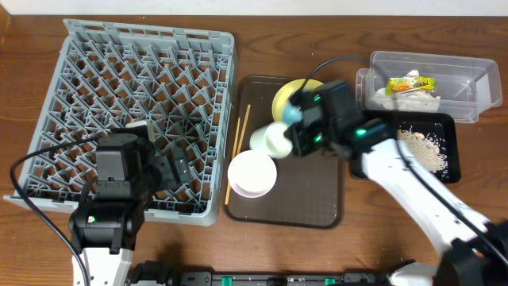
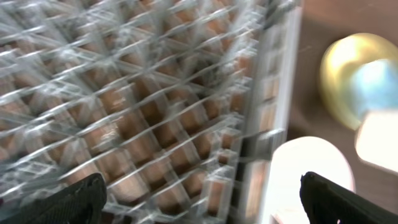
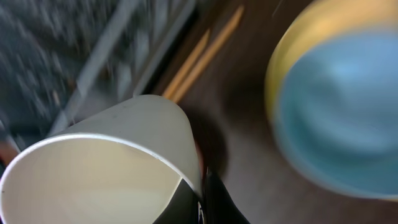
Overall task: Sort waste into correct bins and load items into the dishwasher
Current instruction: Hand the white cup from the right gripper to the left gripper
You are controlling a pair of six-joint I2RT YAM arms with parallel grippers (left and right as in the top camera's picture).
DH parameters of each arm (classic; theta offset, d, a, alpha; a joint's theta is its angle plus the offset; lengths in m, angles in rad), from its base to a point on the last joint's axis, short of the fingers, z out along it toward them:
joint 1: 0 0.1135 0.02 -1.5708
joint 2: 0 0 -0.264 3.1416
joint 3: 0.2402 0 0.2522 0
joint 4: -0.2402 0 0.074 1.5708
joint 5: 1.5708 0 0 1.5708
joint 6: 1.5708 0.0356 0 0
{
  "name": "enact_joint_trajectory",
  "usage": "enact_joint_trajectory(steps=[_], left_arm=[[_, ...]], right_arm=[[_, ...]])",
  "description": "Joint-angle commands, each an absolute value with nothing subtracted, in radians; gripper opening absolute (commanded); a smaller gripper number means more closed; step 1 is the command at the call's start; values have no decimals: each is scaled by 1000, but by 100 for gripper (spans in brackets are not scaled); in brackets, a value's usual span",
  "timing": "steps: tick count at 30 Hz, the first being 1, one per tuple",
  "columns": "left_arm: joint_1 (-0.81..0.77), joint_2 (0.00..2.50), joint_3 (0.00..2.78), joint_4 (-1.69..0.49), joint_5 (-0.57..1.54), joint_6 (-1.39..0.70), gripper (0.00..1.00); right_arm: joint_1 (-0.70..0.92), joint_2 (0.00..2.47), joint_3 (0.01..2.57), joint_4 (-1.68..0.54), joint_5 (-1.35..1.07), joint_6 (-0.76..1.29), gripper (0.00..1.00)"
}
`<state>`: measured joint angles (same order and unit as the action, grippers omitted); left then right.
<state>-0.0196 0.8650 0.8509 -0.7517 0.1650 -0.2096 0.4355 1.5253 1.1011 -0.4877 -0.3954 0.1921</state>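
Right wrist: the right gripper (image 3: 200, 200) is clamped on the wall of the cup (image 3: 106, 155), one finger inside the rim and one outside. The cup is plain white and glossy, tilted so its empty inside shows. It sits over the left half of the brown tray (image 1: 309, 199), between the white bowl (image 1: 252, 175) and the blue bowl (image 1: 292, 113) on the yellow plate (image 1: 284, 94). Chopsticks (image 1: 236, 151) lie along the tray's left edge. The left gripper (image 1: 179, 170) hangs wide open over the near right corner of the rack (image 1: 143, 71).

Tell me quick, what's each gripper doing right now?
Left gripper: open, empty, over the grey rack.
Right gripper: closed on the rim of the small white cup.
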Motion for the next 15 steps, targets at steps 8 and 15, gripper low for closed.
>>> enact_joint_trajectory(steps=[8,15], left_arm=[[-15,1047,871,-447,901,-461,99],[-55,1238,871,0,1258,-688,99]], right_arm=[[293,1494,1125,-319,-815,258,1],[293,1494,1125,-175,-1003,329,1]])
